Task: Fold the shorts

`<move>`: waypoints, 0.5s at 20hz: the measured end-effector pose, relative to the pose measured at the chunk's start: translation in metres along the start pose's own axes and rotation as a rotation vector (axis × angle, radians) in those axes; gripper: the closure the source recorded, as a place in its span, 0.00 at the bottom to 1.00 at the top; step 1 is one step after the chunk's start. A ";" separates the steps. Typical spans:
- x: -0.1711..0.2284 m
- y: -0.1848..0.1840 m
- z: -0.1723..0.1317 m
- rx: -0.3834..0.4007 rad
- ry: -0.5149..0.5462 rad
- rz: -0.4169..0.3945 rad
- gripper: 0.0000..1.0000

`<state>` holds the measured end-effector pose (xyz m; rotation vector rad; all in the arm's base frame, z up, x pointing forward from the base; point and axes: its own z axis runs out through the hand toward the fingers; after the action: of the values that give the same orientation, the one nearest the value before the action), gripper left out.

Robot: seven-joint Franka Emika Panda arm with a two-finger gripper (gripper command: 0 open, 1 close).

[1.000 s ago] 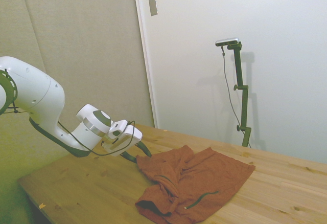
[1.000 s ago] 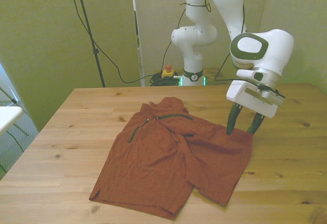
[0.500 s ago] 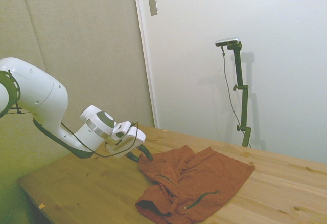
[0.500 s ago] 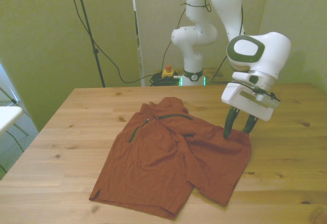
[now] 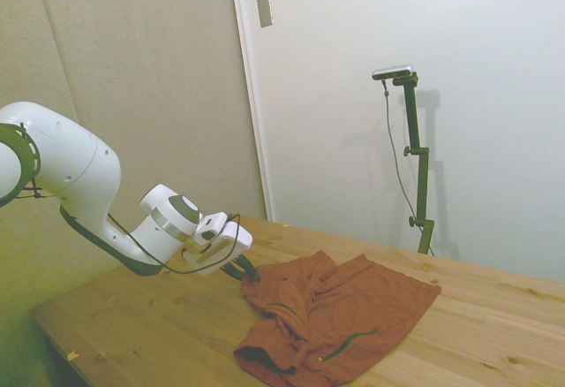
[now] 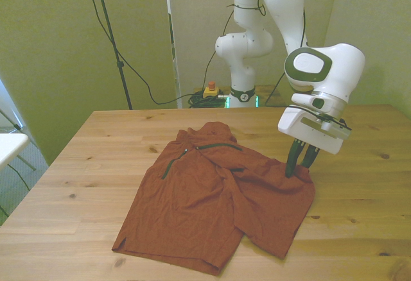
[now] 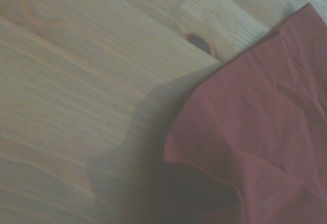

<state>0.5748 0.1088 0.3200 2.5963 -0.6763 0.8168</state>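
Note:
The rust-orange shorts [image 6: 205, 201] lie spread and rumpled on the wooden table [image 6: 90, 159], with dark zipper lines showing near the waist. My gripper [image 6: 299, 169] stands at the corner of the shorts on the front view's right, its fingers drawn close together and pinching the cloth edge. From the side view the gripper [image 5: 246, 274] meets the far left corner of the shorts [image 5: 349, 312]. Up close in the wrist view, the corner of the shorts [image 7: 255, 127] is raised a little, with a shadow under it on the table [image 7: 76, 81].
Bare wood lies to the front view's right of the shorts [image 6: 366, 191] and along the near edge. A white object [image 6: 9, 145] stands off the table at the front view's left. Behind the far edge sit cables and a small red-topped device [image 6: 210, 90].
The gripper has come down and slid slightly toward the shorts. Its fingers, apart a second ago, have closed on the cloth corner.

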 end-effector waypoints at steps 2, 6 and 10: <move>0.000 0.000 0.001 -0.001 0.000 0.002 1.00; 0.004 0.001 0.000 0.007 0.005 0.019 1.00; 0.018 0.007 -0.009 0.011 0.025 0.089 1.00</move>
<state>0.5800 0.1011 0.3387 2.5770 -0.7878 0.8803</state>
